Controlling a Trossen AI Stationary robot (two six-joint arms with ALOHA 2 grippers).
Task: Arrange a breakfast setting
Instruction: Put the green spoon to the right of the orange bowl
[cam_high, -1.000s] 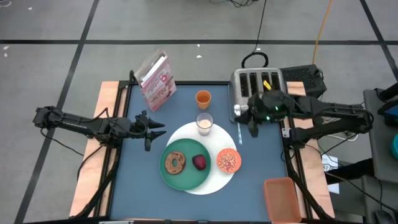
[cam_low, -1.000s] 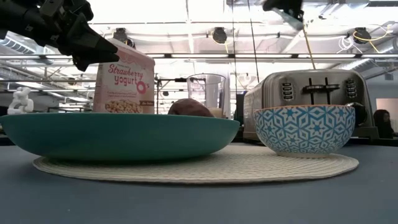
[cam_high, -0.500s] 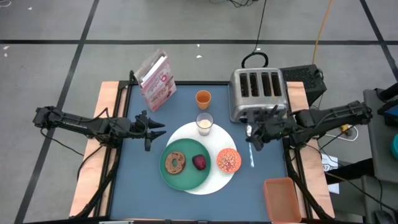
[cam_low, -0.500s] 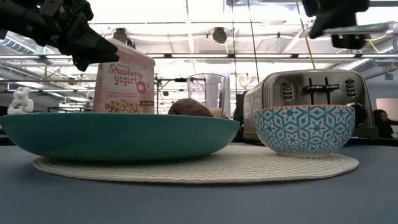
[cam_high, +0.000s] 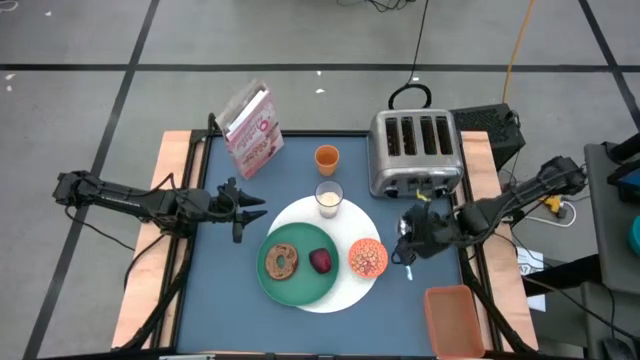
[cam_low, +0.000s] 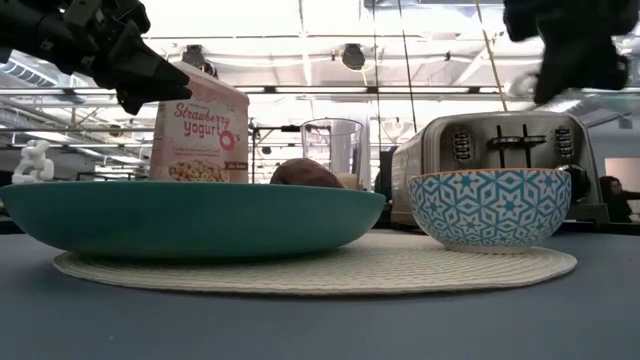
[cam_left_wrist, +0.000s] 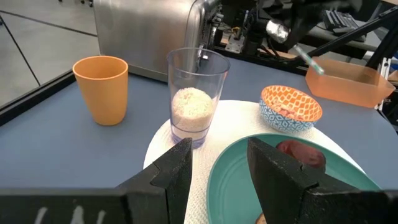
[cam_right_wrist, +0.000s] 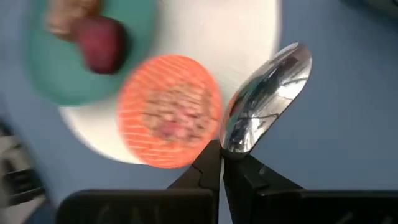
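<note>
High view: green round plate (cam_high: 298, 268) on the larger white disc (cam_high: 352, 292) at table centre, carrying brown bagel (cam_high: 281, 262) and dark-red fruit (cam_high: 321, 261) side by side. Small orange bowl (cam_high: 367, 258) on the disc's right part, just beside the plate. Milk glass (cam_high: 329, 198) at the disc's far edge; orange cup (cam_high: 326, 158) beyond it, apart. Pink cereal box (cam_high: 252, 130) upright near the far left corner; toaster (cam_high: 416, 152) at the far right. Orange tray (cam_high: 455, 320) at the near right corner. Left gripper (cam_high: 252, 207) over the left of the blue table (cam_high: 215, 290), left of the plate, fingers parted, nothing between them. Right gripper (cam_high: 408, 246) just right of the bowl, clenched on the metal spoon (cam_high: 408, 268).

Low view: plate and blue-patterned bowl (cam_low: 489, 207) on the woven disc (cam_low: 300, 270); fruit (cam_low: 306, 173) peeking over the plate rim, glass (cam_low: 334, 152) behind, cereal box (cam_low: 200, 130) to the left, toaster (cam_low: 500, 150) behind the bowl. One gripper (cam_low: 150, 85) high at upper left, the other arm blurred at upper right.

Left wrist view: own fingers (cam_left_wrist: 177, 171) spread and bare; cup (cam_left_wrist: 101, 89), glass (cam_left_wrist: 196, 97), bowl (cam_left_wrist: 290, 109), fruit (cam_left_wrist: 300, 154), plate (cam_left_wrist: 249, 180) ahead.

Right wrist view: fingertips (cam_right_wrist: 211, 168) pinched shut on the spoon (cam_right_wrist: 266, 98) handle, spoon bowl poised beside the orange bowl (cam_right_wrist: 169, 111), over table and disc edge.
</note>
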